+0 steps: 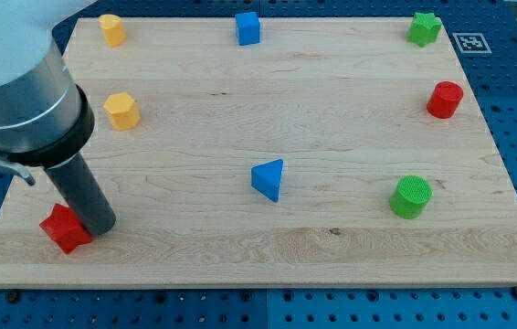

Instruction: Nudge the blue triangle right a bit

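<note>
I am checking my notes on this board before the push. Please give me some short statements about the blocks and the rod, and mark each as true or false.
1. My tip is beside the red block at the view's lower left. True.
2. The blue triangle touches the green cylinder. False: bare board lies between them.
3. Two yellow blocks, and, lie toward the view's left. True.
4. My tip is touching the blue triangle. False: it is far to the triangle's left.
5. The blue cube lies near the view's top. True.
</note>
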